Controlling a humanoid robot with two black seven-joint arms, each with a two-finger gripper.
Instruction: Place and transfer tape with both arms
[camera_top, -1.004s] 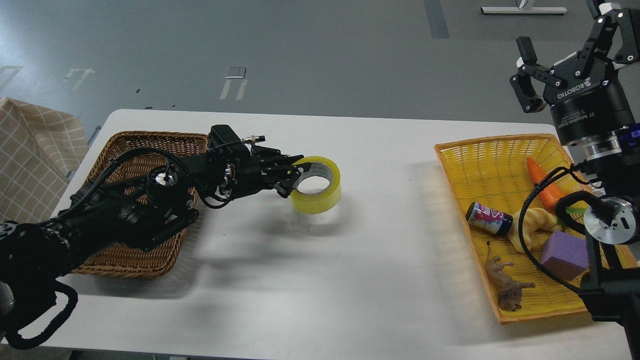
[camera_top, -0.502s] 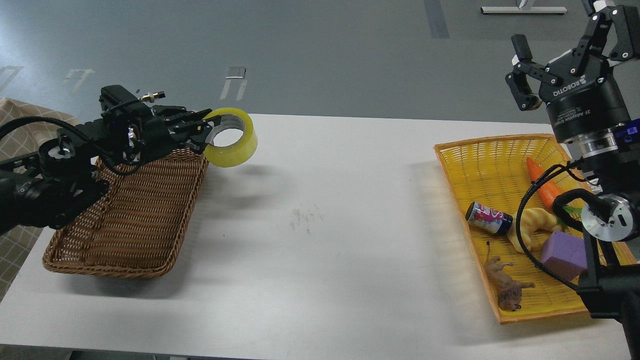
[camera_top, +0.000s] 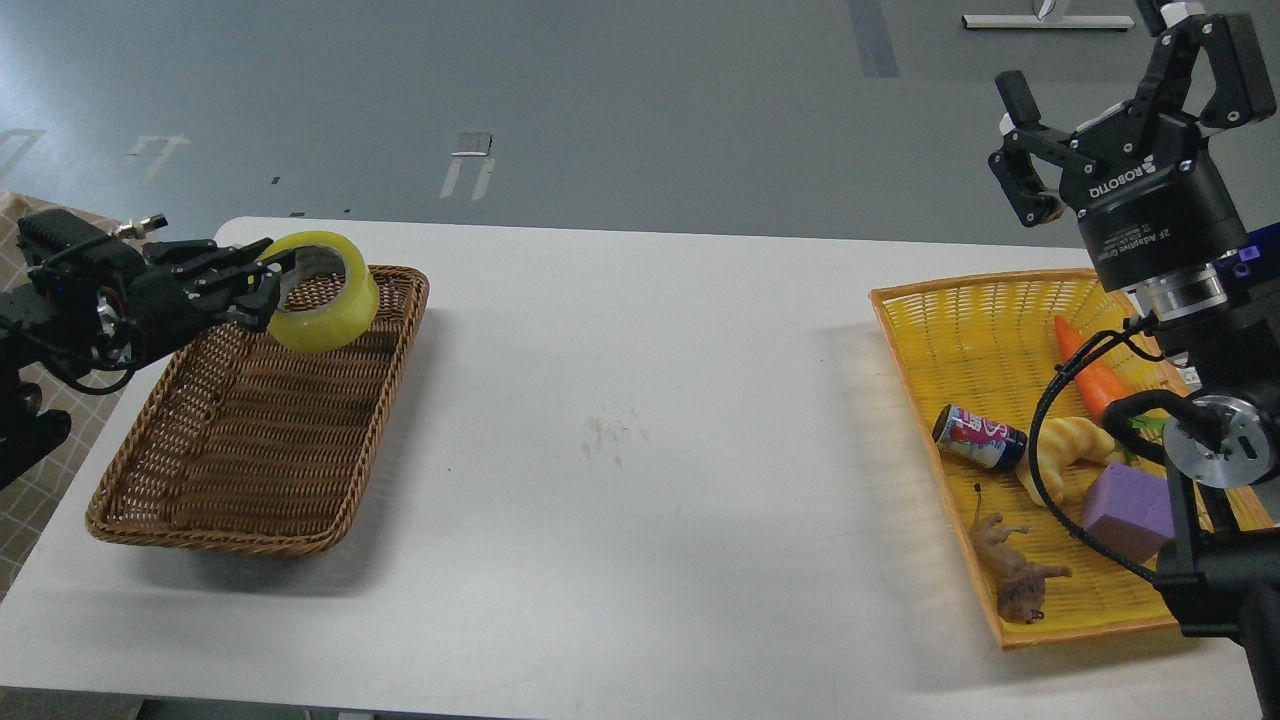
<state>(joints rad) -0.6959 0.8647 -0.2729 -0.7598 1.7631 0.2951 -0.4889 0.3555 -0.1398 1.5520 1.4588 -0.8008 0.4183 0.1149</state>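
Observation:
The yellow tape roll (camera_top: 330, 315) hangs in the air over the far part of the brown wicker basket (camera_top: 250, 500). My left gripper (camera_top: 265, 290) comes in from the left and is shut on the roll's near-left wall, one finger inside the core. My right gripper (camera_top: 1110, 110) is raised at the upper right, above the yellow basket (camera_top: 960, 310); its fingers stand apart and hold nothing.
The yellow basket holds a carrot (camera_top: 1085, 370), a small can (camera_top: 978, 437), a yellow toy (camera_top: 1065, 455), a purple cube (camera_top: 1130, 510) and a toy lion (camera_top: 1015, 575). A checked cloth (camera_top: 30, 470) lies off the table's left edge. The white table (camera_top: 640, 450) has a faint scuff mark mid-table.
My left gripper has carried the tape from the middle of the table up and leftward until it is over the brown basket. The right gripper shifted slightly left, still open.

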